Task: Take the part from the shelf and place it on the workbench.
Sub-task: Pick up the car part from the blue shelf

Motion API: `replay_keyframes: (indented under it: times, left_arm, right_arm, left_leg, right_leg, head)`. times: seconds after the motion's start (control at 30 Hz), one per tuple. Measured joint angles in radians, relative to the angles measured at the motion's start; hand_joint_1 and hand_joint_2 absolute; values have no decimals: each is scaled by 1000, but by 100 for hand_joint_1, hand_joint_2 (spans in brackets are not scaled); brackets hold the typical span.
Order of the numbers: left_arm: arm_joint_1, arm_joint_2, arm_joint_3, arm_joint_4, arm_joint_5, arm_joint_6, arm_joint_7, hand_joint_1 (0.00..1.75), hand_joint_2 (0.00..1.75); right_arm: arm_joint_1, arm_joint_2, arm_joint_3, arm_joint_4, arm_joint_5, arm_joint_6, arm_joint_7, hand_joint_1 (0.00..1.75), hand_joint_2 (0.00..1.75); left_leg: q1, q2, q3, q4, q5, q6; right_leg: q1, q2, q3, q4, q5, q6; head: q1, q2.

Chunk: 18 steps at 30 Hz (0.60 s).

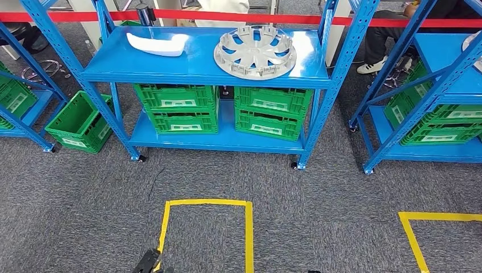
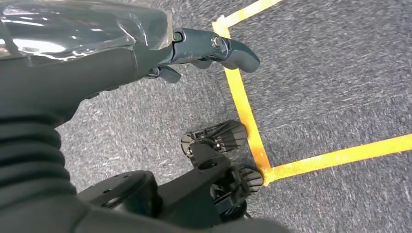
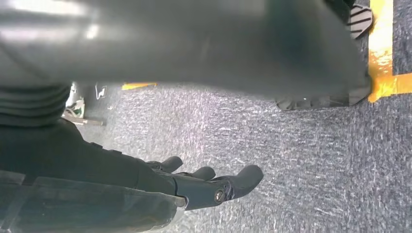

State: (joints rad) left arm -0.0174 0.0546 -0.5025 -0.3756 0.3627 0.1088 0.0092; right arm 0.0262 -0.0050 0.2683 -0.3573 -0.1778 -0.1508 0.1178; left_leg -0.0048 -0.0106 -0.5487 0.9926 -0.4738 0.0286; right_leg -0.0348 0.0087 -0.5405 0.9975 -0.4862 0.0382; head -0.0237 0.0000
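Note:
A silver wheel cover [image 1: 254, 52] lies flat on the top board of the blue shelf [image 1: 199, 71], towards its right. A white curved part [image 1: 157, 44] lies on the same board to the left. Both of my arms hang low, far from the shelf. In the left wrist view my left hand [image 2: 214, 48] has its dark fingers stretched out over the grey carpet and holds nothing. My right hand [image 3: 209, 187] likewise points its fingers out above the carpet, with nothing in it.
Green crates [image 1: 221, 108] fill the shelf's lower board, and one green crate [image 1: 79, 122] stands on the floor at the left. More blue shelves [image 1: 432, 85] flank it. Yellow tape squares [image 1: 207, 203] mark the carpet. A person's legs [image 1: 378, 40] show behind the red barrier tape.

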Motion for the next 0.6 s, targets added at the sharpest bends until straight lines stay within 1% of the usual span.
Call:
replay_keyframes:
  times: [0.2,0.3,0.37,0.5,0.6]
  left_arm:
    - [-40,23,-141,13,91,34,1,0,0]
    - [-58,36,-209,20,129,48,-1,0,0]
    - [-68,44,-244,24,145,52,-4,0,0]
    - [-81,57,-290,29,159,53,-11,0,0]
    - [-88,63,-314,33,161,51,-17,0,0]
  right_arm:
    - [-39,-4,97,16,-24,-88,16,0,0]
    - [-61,-8,125,18,-49,-121,-20,0,0]
    - [-75,-10,129,14,-76,-117,-62,0,0]
    - [-98,-13,126,-16,-139,-50,-157,0,175]
    - [-110,-13,125,-58,-179,23,-221,0,175]
  left_leg:
    - [0,0,0,0,0,0]
    - [0,0,0,0,0,0]
    - [0,0,0,0,0,0]
    - [0,0,0,0,0,0]
    - [0,0,0,0,0,0]
  right_leg:
    - [0,0,0,0,0,0]
    - [0,0,0,0,0,0]
    - [0,0,0,0,0,0]
    - [0,0,0,0,0,0]
    - [0,0,0,0,0,0]
  head:
    - [0,0]
    - [0,0]
    - [0,0]
    - [0,0]
    - [0,0]
